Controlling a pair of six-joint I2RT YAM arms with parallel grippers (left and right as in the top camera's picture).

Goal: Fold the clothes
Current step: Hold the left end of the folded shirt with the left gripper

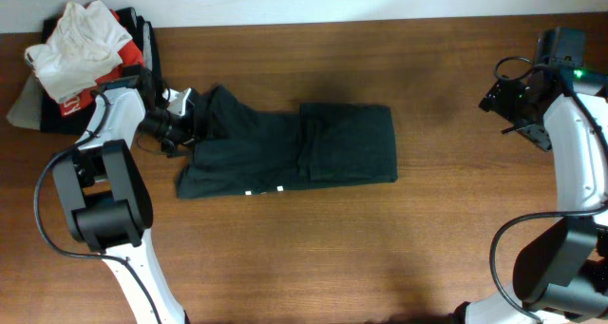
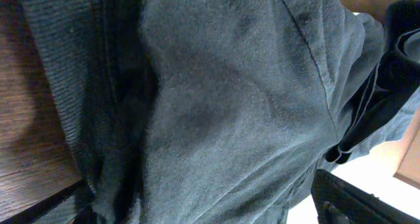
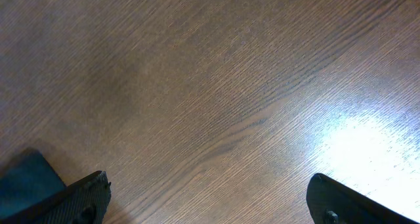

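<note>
Overhead: a brown wooden table (image 1: 285, 257) holds a dark garment (image 1: 313, 148) left of centre and a clothes pile (image 1: 81, 48) in the back left corner. The left gripper (image 1: 180, 120) is at the garment's left end. The right gripper (image 1: 508, 96) hangs near the right edge.
Left wrist: cloth fills the view between spread fingers.
Right wrist: bare wood with a patch of glare, fingers spread.

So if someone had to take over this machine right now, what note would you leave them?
Left end effector: at the dark garment's left end, apparently open, with cloth between its fingers.
Right end effector: open over bare table at the far right, holding nothing.
Dark garment: lies lengthwise mid-table, seemingly partly folded, left end bunched.
Clothes pile: far left corner, crumpled.
Left to do: finish folding this garment, then probably the pile.
</note>
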